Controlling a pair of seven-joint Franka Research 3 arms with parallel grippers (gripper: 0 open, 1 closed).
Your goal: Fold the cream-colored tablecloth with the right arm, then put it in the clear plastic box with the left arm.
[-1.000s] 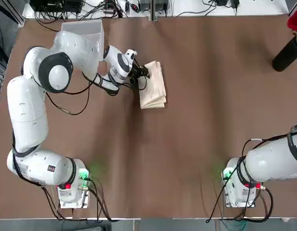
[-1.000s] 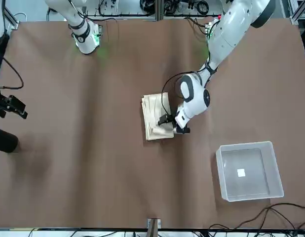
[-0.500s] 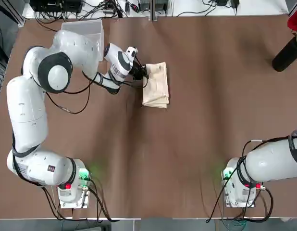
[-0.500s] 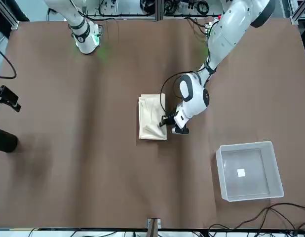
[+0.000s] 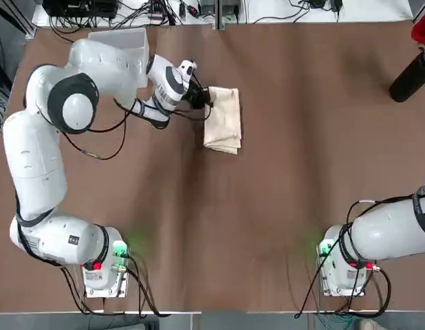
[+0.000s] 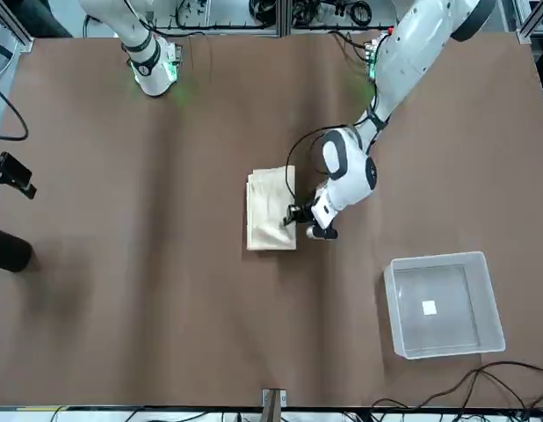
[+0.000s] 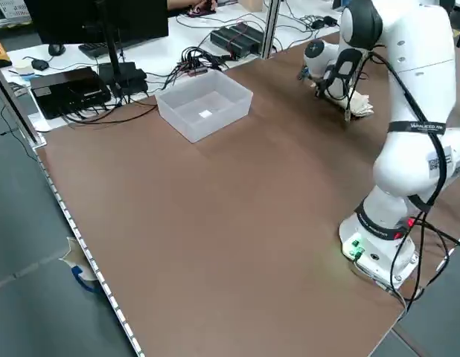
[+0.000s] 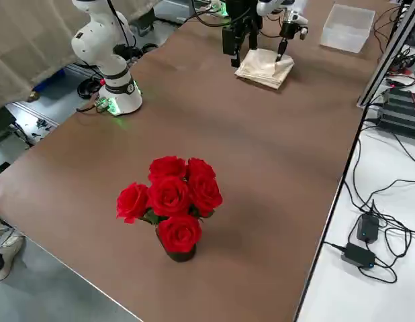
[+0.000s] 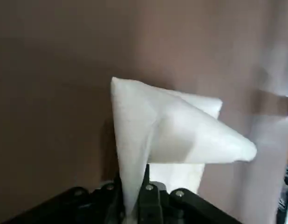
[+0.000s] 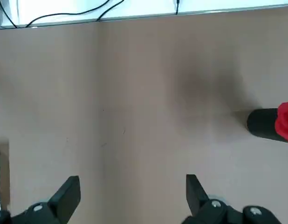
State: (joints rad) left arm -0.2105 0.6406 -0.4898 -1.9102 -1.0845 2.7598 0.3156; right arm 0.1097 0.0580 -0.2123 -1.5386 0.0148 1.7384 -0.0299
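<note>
Cream-colored tablecloth (image 5: pixel 223 118), a plain pale beige fabric folded into a narrow layered rectangle, lies on the brown worktop (image 5: pixel 281 172) with 1 corner pinched in the left pincer (image 5: pixel 205 102). That small dark pincer, at the end of the white glossy left arm (image 5: pixel 40 158), is clenched on the cloth's edge nearest the clear plastic box (image 5: pixel 123 42), a small square translucent bin with upright walls that stands just beyond the arm's elbow. The rest of the cloth trails away from the box.

From the left wrist camera the gripped corner rises into a tented peak above the worktop while the cloth (image 9: pixel 172 130) drapes down from the black fingers (image 9: pixel 148 196); the overhead camera shows only a flat rectangle there. The front camera shows the box (image 6: pixel 445 303) uncovered, with a small white label inside it, well apart from the cloth (image 6: pixel 270 209). The right wrist camera shows the right pincer (image 10: pixel 132 193) released, its 2 dark fingers spread over bare worktop, with the white right arm (image 5: pixel 391 234) drawn back near its base, far from the box.

A bunch of red roses in a dark vase (image 8: pixel 172 204) stands near the worktop's edge on the side opposite the box. Beyond the box, black cables and electronics (image 7: pixel 81 82) lie on a white bench.
</note>
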